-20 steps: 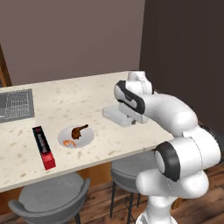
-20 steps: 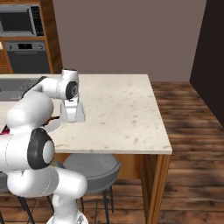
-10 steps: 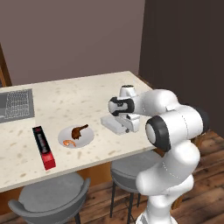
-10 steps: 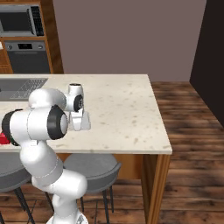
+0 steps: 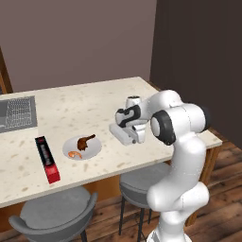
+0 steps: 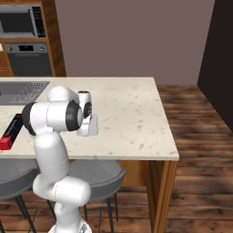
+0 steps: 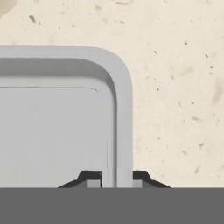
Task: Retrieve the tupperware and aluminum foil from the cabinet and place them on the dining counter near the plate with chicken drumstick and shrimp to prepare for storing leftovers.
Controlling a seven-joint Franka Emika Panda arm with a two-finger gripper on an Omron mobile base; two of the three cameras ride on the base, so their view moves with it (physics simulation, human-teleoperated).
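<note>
Plate [image 5: 90,152] lies between foil [image 5: 47,159] and tupperware [image 5: 124,133].

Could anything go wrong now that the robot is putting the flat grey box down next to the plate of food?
Maybe. The gripper pinches only the thin rim of the tupperware, so a quick lift or pull could drag or tip it across the dining counter. The plate with the chicken drumstick and shrimp sits close beside it, so a sideways slide might bump the food.
</note>
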